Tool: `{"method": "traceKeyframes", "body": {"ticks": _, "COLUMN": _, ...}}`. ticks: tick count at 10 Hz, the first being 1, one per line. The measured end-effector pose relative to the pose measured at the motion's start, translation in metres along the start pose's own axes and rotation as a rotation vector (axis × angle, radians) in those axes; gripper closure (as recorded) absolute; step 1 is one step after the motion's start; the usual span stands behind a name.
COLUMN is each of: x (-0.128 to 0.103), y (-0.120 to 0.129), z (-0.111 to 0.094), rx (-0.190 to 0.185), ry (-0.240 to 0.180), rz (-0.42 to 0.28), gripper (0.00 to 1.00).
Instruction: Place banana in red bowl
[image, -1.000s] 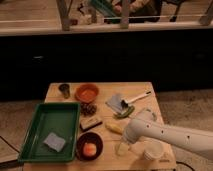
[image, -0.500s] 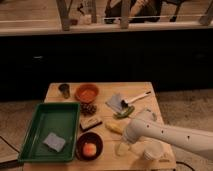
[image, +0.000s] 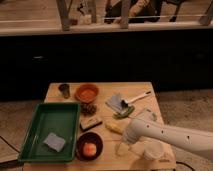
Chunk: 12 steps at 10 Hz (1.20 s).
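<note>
The banana (image: 115, 127) lies flat near the middle of the tabletop (image: 107, 89), one end hidden behind the robot's white arm (image: 170, 136). We read it as not yet picked up. The gripper (image: 122, 146) hangs at the arm's end just in front of the banana, toward the near edge of the tabletop. Its jaws are spread wide with nothing between them, a stance we take as readiness for a grasp, not a carry. The red bowl (image: 87, 92) sits toward the far side, left of the banana in the view and apart from it, and appears empty. The fruit would therefore have to be lifted and carried back and leftward. Between the two lie a small brown object (image: 90, 108) and a block-like item (image: 91, 123), which we judge the carry should pass above. The darker bowl (image: 90, 139), holding an orange fruit (image: 89, 149), stands nearer the banana and could be mistaken for the goal. A green tray (image: 45, 120) fills the left side.
</note>
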Motion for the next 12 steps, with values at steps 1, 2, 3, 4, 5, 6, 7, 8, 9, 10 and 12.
{"method": "traceKeyframes", "body": {"ticks": 1, "x": 0.000, "y": 0.000, "z": -0.001, "rx": 0.000, "ry": 0.001, "rz": 0.001, "gripper": 0.21}}
{"method": "traceKeyframes", "body": {"ticks": 2, "x": 0.001, "y": 0.000, "z": -0.001, "rx": 0.000, "ry": 0.001, "rz": 0.001, "gripper": 0.26}}
{"method": "traceKeyframes", "body": {"ticks": 3, "x": 0.001, "y": 0.000, "z": -0.001, "rx": 0.000, "ry": 0.001, "rz": 0.001, "gripper": 0.32}}
{"method": "traceKeyframes", "body": {"ticks": 4, "x": 0.001, "y": 0.000, "z": -0.001, "rx": 0.000, "ry": 0.001, "rz": 0.001, "gripper": 0.40}}
{"method": "traceKeyframes", "body": {"ticks": 5, "x": 0.001, "y": 0.000, "z": -0.001, "rx": 0.000, "ry": 0.001, "rz": 0.002, "gripper": 0.48}}
{"method": "traceKeyframes", "body": {"ticks": 6, "x": 0.001, "y": -0.001, "z": -0.002, "rx": 0.001, "ry": 0.001, "rz": 0.003, "gripper": 0.54}}
{"method": "traceKeyframes", "body": {"ticks": 7, "x": 0.000, "y": -0.004, "z": -0.005, "rx": 0.006, "ry": -0.002, "rz": 0.006, "gripper": 0.56}}
{"method": "traceKeyframes", "body": {"ticks": 8, "x": 0.001, "y": -0.003, "z": -0.008, "rx": 0.005, "ry": -0.002, "rz": 0.006, "gripper": 0.63}}
{"method": "traceKeyframes", "body": {"ticks": 9, "x": 0.007, "y": 0.004, "z": -0.007, "rx": -0.010, "ry": 0.016, "rz": 0.003, "gripper": 0.75}}
{"method": "traceKeyframes", "body": {"ticks": 10, "x": 0.006, "y": 0.001, "z": -0.010, "rx": -0.002, "ry": 0.010, "rz": 0.005, "gripper": 0.84}}
{"method": "traceKeyframes", "body": {"ticks": 12, "x": 0.006, "y": 0.000, "z": -0.012, "rx": 0.000, "ry": 0.005, "rz": 0.004, "gripper": 0.98}}
